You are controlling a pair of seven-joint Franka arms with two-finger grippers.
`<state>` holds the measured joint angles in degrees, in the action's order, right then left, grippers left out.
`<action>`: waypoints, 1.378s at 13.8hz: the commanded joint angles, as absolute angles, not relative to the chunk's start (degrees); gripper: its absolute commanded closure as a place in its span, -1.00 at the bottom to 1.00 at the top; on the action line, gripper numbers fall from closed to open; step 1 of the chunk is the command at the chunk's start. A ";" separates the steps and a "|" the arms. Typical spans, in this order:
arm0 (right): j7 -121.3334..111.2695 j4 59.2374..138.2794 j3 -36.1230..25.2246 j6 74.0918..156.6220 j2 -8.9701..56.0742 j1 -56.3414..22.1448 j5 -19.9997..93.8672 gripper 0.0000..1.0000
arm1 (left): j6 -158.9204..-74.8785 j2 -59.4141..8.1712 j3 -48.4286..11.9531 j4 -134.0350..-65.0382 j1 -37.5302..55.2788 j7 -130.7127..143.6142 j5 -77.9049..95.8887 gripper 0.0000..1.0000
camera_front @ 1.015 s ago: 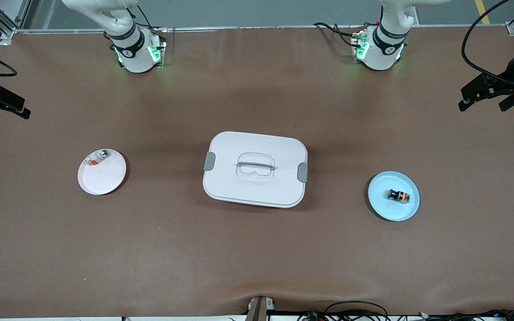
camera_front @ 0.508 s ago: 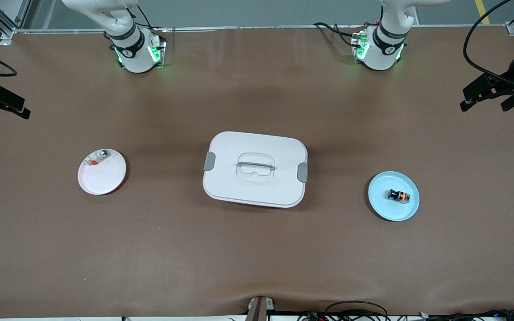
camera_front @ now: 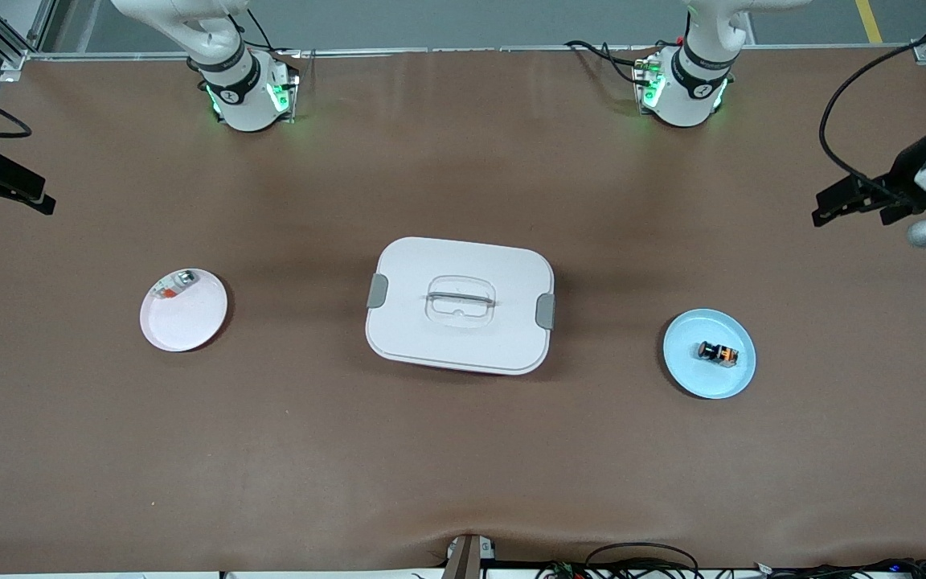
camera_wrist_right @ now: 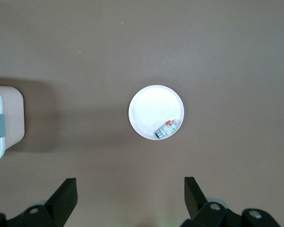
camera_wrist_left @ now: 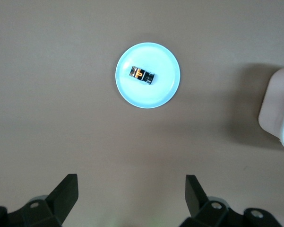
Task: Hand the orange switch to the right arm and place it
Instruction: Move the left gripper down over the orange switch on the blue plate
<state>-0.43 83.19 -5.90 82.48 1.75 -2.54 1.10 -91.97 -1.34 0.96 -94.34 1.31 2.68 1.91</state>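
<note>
Nothing of the task looks done yet, and every step of it seems to be left. Nearest the front camera, toward the left arm's end of the table [camera_front: 463, 466], the orange switch [camera_front: 718, 352] lies on its side in the blue plate [camera_front: 692, 378], untouched, with no claw near it. A little farther from the camera, at the middle of the table, sits the white lidded box [camera_front: 460, 305], closed, with grey latches at both ends. About level with it, toward the right arm's end, the white plate [camera_front: 190, 326] holds only a small silver and clear piece [camera_front: 176, 284] with an orange part against its rim; it may be where the switch is meant to end up, though the task does not say so. Farther still, at the table's edges, both arms are up and away from the things. The left claw [camera_front: 855, 203] hangs over the left arm's end of the table, its fingers [camera_wrist_left: 66, 191] spread wide and empty, and its wrist view looks straight down on the blue plate and switch, so it seems poised for the reach. The right claw [camera_front: 3, 191] hangs over the right arm's end, fingers [camera_wrist_right: 65, 197] likewise wide apart and empty, waiting above the white plate. Left to do: the pick-up by the left arm, the hand-over to the right arm, and the placing.
</note>
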 commanded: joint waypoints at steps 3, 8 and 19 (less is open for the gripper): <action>-0.88 82.44 -5.71 81.91 1.93 -2.46 1.14 -1.00 | -97.81 -8.16 0.88 -92.99 -0.79 -2.01 2.20 -1.00; -0.88 82.44 -5.71 81.74 2.11 -2.20 1.14 -1.00 | -106.16 -16.68 0.70 -93.25 -0.35 -2.81 1.76 -1.00; -0.88 82.62 -5.71 81.74 2.11 -2.11 1.14 -1.00 | -120.49 -28.03 0.18 -97.91 1.66 -6.59 -3.16 -1.00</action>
<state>-0.43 83.20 -5.90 82.30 1.91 -2.53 1.10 -119.03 -27.23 0.16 -97.71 0.94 -5.82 -1.72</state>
